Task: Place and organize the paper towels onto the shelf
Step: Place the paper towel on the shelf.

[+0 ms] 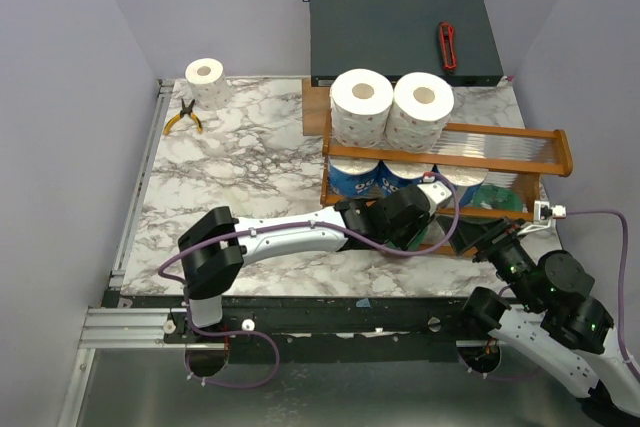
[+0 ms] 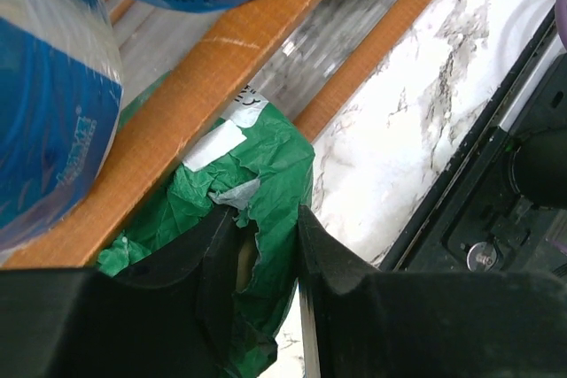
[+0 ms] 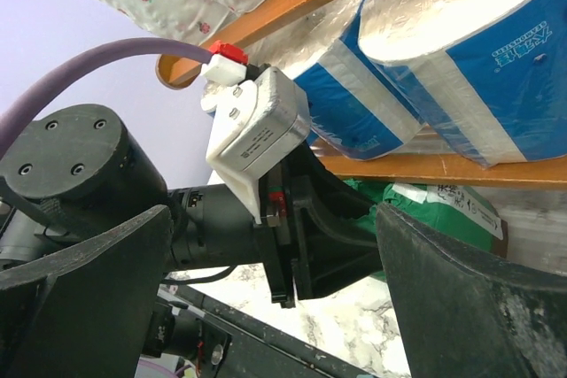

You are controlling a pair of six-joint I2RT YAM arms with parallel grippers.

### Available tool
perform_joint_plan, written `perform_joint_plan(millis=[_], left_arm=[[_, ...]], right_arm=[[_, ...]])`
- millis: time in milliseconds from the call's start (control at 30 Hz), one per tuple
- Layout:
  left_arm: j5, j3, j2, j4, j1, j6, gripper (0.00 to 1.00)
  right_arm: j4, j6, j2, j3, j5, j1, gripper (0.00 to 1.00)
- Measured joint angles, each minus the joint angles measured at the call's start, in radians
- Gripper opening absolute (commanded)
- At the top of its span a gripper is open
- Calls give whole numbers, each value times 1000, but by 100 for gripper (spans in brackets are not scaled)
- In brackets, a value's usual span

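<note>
the left gripper (image 2: pixel 266 258) sits at the lower centre of its wrist view, its fingers (image 2: pixel 221 254) part open around the crumpled wrapper of a green-wrapped roll (image 2: pixel 266 165). that roll lies low in the shelf (image 1: pixel 500 131), partly under an orange rail. in the overhead view the shelf is right of centre on the marble table (image 1: pixel 250 167). two white rolls (image 1: pixel 362 105) stand side by side on its top tier, and blue-wrapped rolls (image 1: pixel 355 182) line the middle one. the right gripper (image 3: pixel 273 219) hangs near the shelf's front, jaws wide apart and holding nothing, facing the left arm's wrist. a lone white roll (image 1: pixel 207 82) stands at the upper left, with pliers (image 1: pixel 183 119) just beside it.
</note>
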Motion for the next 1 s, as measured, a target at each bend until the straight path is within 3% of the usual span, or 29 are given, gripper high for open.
perform_joint_plan(millis=[367,600,1000], left_arm=[[0,38,33,13,1,24,24],[3,40,43,43,1,31,52],[3,41,35,52,-7,31,71]], right_arm=[[4,1,-5,0,0,0,100],[4,1,-5,0,0,0,100],[4,1,-5,0,0,0,100]])
